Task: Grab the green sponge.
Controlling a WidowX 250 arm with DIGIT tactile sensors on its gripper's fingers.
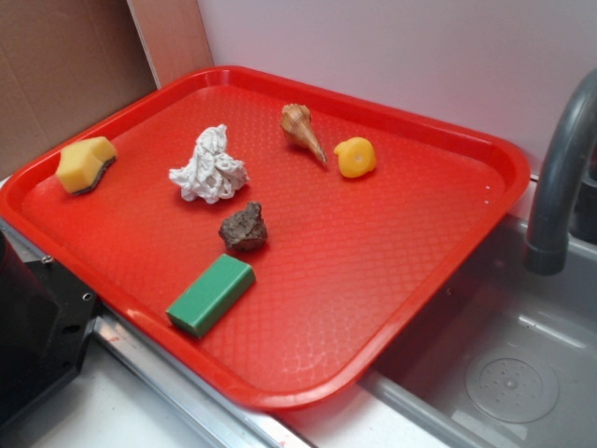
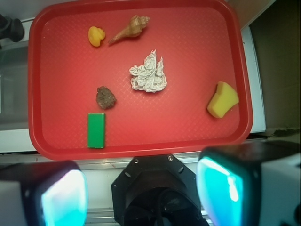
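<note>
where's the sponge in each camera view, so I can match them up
Exterior: the sponge sits at the tray's far left edge.
Wrist: the sponge lies at the tray's right side, mid-height.
Shared landmark: the crumpled white paper, nearest the sponge in both.

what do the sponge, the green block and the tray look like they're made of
Sponge: likely soft yellow foam, matte and porous-looking, with a thin dark scouring layer underneath. Green block: smooth, sharp edges, probably soft foam. Tray: red moulded plastic, with a fine textured grid and glossy rim.
</note>
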